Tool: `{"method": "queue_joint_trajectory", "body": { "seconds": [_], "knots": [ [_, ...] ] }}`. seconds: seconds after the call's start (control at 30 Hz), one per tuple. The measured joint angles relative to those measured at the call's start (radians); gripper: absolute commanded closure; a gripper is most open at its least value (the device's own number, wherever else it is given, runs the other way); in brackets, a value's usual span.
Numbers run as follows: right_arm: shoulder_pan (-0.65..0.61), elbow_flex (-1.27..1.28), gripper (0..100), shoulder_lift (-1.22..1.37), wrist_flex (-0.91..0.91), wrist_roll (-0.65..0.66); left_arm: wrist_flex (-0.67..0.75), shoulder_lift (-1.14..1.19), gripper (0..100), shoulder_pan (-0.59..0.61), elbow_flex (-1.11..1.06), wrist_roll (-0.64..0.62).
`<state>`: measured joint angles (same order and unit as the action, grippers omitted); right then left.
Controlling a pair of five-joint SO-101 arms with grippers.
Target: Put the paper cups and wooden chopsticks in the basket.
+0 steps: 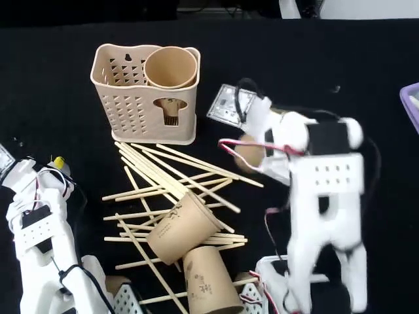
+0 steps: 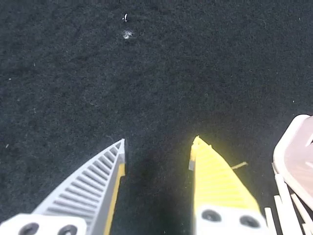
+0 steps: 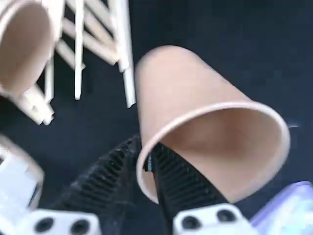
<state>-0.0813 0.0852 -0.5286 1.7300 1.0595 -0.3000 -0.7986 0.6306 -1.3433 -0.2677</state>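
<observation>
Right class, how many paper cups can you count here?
4: a cup upright in the basket, two cups lying among the chopsticks, one cup in the right gripper. Others may be hidden.

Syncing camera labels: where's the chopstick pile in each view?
High view: chopstick pile mid-table, in front of the basket, two lying cups on it.
Left wrist view: stick ends beside the basket's corner.
Right wrist view: sticks beyond the held cup.
Shared landmark: the black table cover.
</observation>
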Motion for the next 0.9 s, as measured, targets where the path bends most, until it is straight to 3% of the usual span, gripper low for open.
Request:
{"method": "queue_joint_trajectory", "body": {
  "seconds": [0.13, 0.27, 0.4, 0.57, 0.9],
  "knots": [
    [-0.118, -0.155, 98.8, -0.095, -0.017, -0.025, 0.0, 0.0, 78, 0.0, 0.0, 0.0],
    [-0.255, -0.245, 98.8, -0.117, -0.13, -0.149, 0.0, 0.0, 78, 0.0, 0.0, 0.0],
    [-0.353, -0.252, 98.8, -0.077, -0.269, -0.17, 0.002, 0.0, 78, 0.0, 0.0, 0.0],
    [-0.384, -0.313, 98.8, 0.104, -0.365, -0.173, 0.002, 0.0, 78, 0.0, 0.0, 0.0],
    [-0.41, -0.508, 98.8, 0.388, -0.361, -0.173, 0.002, 0.0, 78, 0.0, 0.0, 0.0]
  ]
}}
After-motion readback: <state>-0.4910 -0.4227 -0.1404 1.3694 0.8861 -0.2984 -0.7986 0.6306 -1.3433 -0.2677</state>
